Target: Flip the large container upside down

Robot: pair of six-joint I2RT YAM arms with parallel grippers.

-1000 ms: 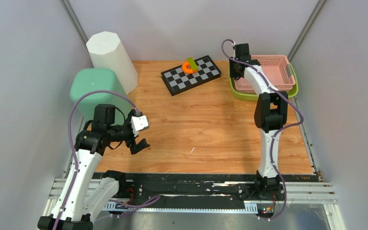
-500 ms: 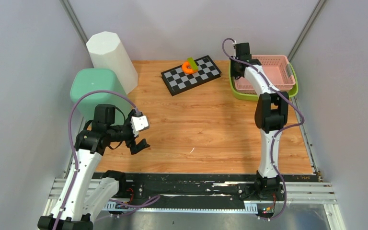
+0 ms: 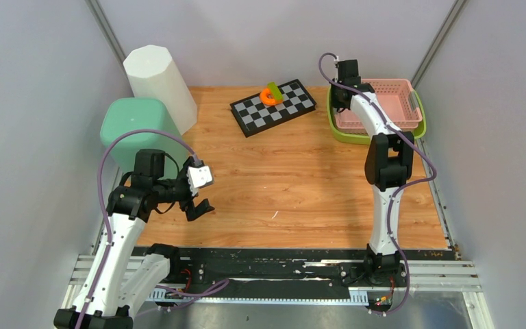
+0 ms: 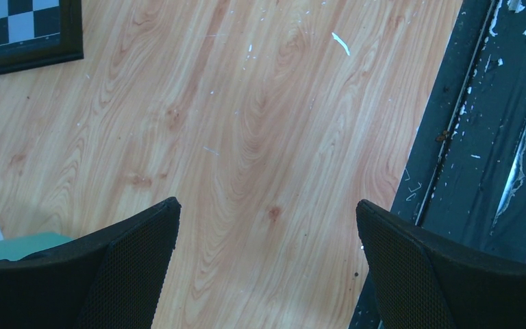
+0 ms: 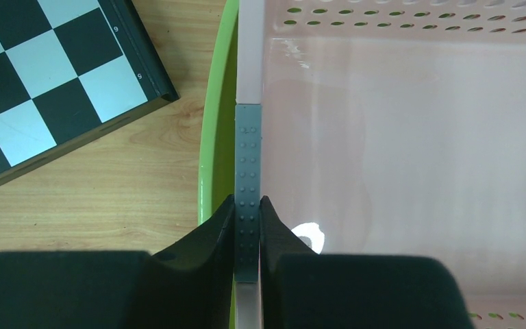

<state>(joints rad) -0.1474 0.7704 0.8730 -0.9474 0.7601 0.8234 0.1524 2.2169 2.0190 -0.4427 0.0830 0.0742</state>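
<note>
Right claw (image 5: 248,200) pinched on pink basket (image 5: 397,137) rim, lime tub (image 5: 214,137) beneath mostly hidden; left claw (image 4: 266,204) wide, partly cropped

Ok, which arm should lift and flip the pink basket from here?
Right. The right gripper is pinched on the left wall of the pink basket, which sits in the green tray. The left gripper hangs open over the table at the near left, far from it.

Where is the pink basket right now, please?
In the top view the pink basket sits far right on the table, inside the green tray, right of the chessboard.
</note>
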